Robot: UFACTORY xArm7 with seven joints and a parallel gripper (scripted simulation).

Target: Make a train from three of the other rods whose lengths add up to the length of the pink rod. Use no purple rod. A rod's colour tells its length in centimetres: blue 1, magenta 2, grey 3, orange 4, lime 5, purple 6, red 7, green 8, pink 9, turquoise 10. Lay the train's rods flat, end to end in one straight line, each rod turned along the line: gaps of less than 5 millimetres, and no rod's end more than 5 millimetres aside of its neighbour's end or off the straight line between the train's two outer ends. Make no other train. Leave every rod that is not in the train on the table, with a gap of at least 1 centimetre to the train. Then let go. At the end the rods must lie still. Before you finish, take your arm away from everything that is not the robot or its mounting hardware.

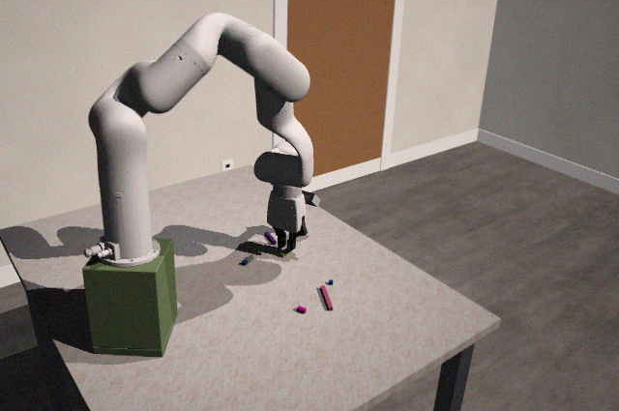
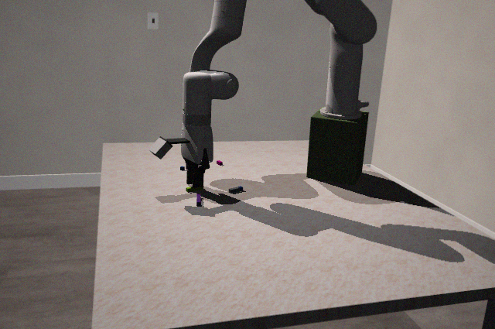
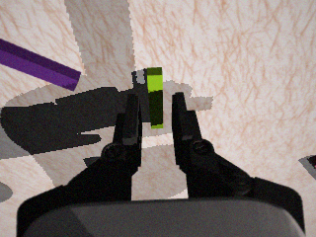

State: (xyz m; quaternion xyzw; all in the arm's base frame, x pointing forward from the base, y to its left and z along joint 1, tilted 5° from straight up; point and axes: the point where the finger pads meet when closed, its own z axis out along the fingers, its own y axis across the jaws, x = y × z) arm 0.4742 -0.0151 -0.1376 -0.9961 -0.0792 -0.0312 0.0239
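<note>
— What stands around the work area?

— A beige speckled table (image 1: 409, 346) with a dark leg (image 1: 452, 381) at its near right corner. On its left part sits a green pedestal box (image 1: 125, 307).

— And behind?

— A brown door (image 1: 342, 46) in a white frame, set in a cream wall (image 1: 100, 21). A small white outlet (image 1: 227, 164) is low on that wall, left of the door. White baseboard (image 1: 545, 159) runs along the grey floor (image 1: 499, 226) to the right.

— Anything else?

— In the exterior view, a light switch plate (image 2: 152, 20) on the far grey wall.
</note>
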